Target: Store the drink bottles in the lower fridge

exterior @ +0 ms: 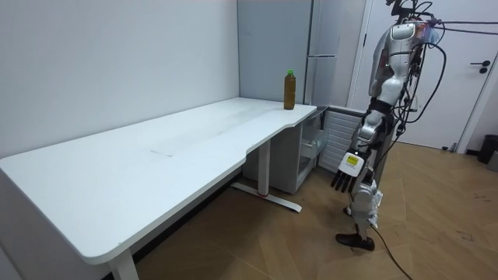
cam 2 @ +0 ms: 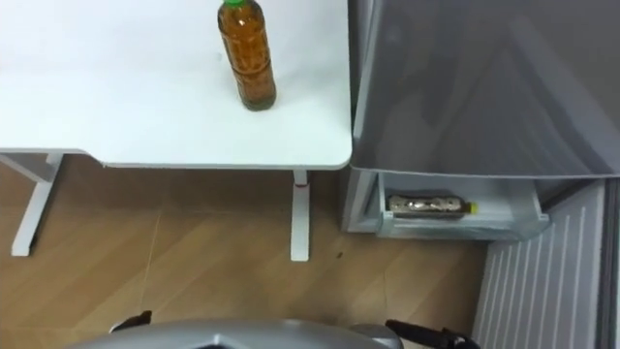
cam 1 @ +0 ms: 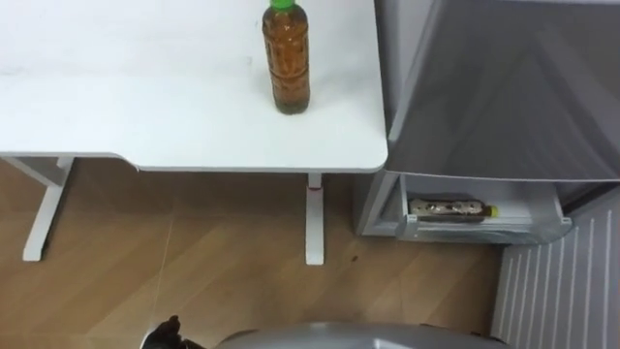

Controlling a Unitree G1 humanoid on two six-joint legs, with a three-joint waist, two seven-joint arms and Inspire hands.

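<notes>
Well back from the table (cam 1: 145, 116), the left hand (exterior: 341, 181) hangs slack in the room view, fingers apart, over open floor (cam 1: 194, 262). A standing bottle (cam 1: 287, 58) is near the table's right edge. A lying bottle (cam 1: 448, 209) rests in the open fridge drawer (cam 1: 484, 231). The right hand (cam 2: 436, 337) is perhaps relaxed, but I cannot tell.

Bottle (cam 1: 287, 58) on table (cam 1: 145, 97), left of fridge (cam 1: 504, 87)
</notes>
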